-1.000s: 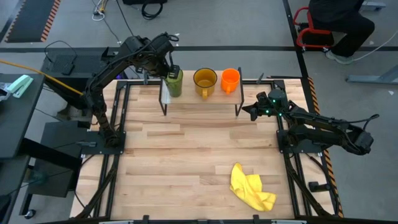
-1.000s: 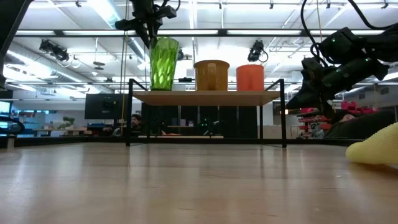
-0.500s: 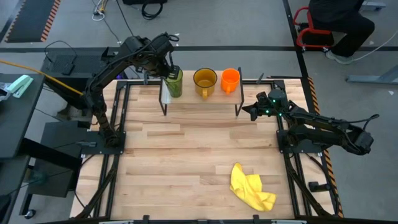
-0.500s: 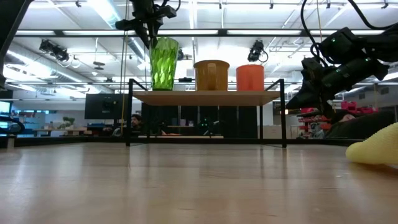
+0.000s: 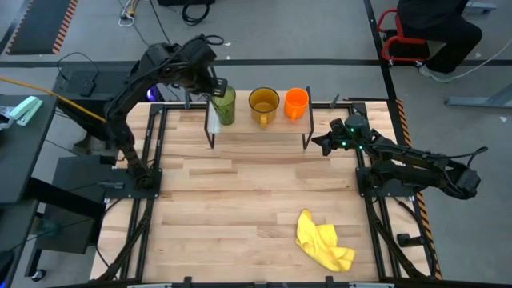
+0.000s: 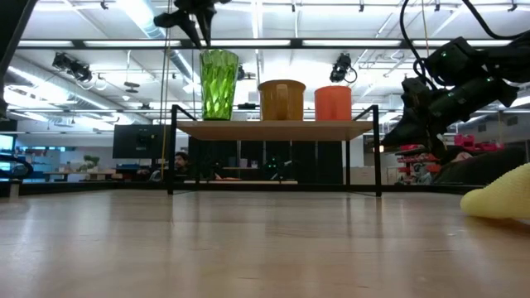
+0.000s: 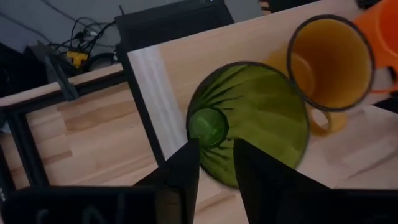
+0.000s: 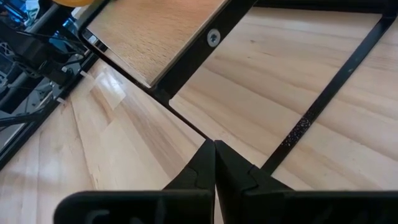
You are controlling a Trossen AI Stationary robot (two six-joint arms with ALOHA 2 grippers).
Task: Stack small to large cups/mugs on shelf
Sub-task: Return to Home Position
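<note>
Low view: left gripper (image 6: 199, 25), narrowly parted and empty, has lifted clear of the green tumbler (image 6: 219, 84) standing on the shelf (image 6: 273, 127); right gripper (image 8: 214, 146) waits beside the shelf, closed and empty; placing appears finished.

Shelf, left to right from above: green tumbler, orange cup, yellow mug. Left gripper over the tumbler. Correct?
No, the last two are swapped. The high view shows the yellow mug in the middle of the shelf and the orange cup at its right end. The green tumbler is leftmost, left gripper over it.

Grey floor (image 5: 320, 32), black mat (image 5: 40, 24), bright ceiling strip lights (image 6: 137, 12)
</note>
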